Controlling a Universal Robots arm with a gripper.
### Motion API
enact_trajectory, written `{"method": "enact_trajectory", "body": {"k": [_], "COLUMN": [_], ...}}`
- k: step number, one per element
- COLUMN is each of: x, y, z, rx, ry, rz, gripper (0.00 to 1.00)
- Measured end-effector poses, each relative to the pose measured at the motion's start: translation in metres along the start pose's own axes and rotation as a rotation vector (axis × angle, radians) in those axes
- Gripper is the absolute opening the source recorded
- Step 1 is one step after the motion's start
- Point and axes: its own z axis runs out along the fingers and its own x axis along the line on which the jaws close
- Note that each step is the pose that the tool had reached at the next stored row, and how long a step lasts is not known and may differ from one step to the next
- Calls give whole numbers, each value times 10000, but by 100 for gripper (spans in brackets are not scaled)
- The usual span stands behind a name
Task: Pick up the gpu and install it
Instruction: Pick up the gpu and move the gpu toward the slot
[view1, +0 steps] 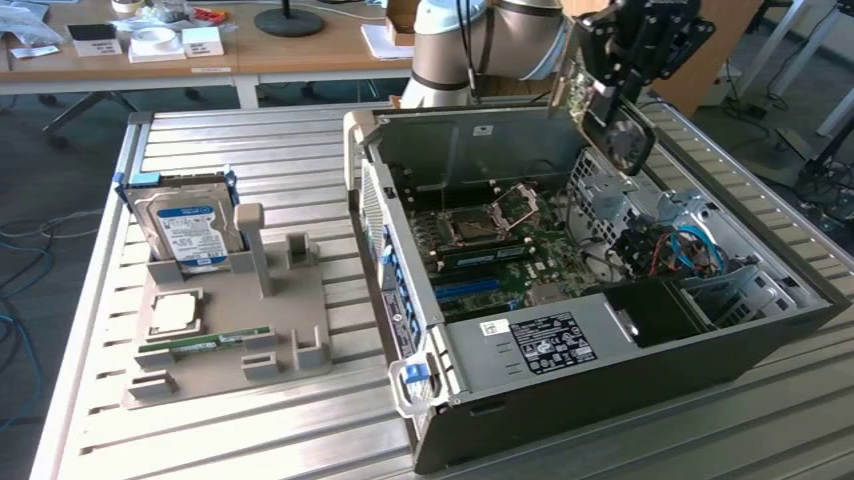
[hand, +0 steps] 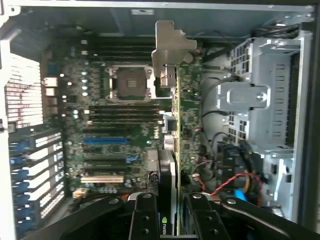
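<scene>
My gripper (view1: 627, 60) hangs above the far right corner of the open computer case (view1: 561, 400), shut on the gpu (view1: 621, 135). The card tilts down toward the case, its black fan face turned to the exterior view's front left. In the wrist view the gpu (hand: 175, 125) shows edge-on as a thin green board with a metal bracket (hand: 167, 47) at its far end, clamped between the black fingers (hand: 145, 215) of my gripper (hand: 170, 212). It hovers over the motherboard (hand: 100, 165), to the wrist view's right of the row of slots that includes a blue slot (hand: 105, 141).
A tan parts holder (view1: 287, 310) on the slatted table at the exterior view's left carries a hard drive (view1: 187, 225), a processor (view1: 174, 312) and a green memory stick (view1: 200, 345). Inside the case are the empty CPU socket (hand: 131, 82), a drive cage (hand: 260, 100) and loose red and blue cables (hand: 235, 185).
</scene>
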Motion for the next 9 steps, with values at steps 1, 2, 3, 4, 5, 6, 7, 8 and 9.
{"method": "enact_trajectory", "body": {"k": [1, 2, 3, 4, 5, 6, 7, 8, 9], "x": [-48, -92, -137, -182, -227, -270, -304, -332, -347], "y": [1, 2, 3, 4, 5, 6, 7, 7, 8], "z": [1, 3, 5, 6, 7, 7, 9, 10, 10], "rx": [0, -2, -2, -1, -2, -1, -2, -2, -2], "ry": [0, 0, 0, -1, 0, -1, 0, -1, 0], "rz": [2, 2, 1, 2, 1, 1, 2, 1, -1], "gripper": [27, 27, 27, 27, 27, 27, 27, 27, 27]}}
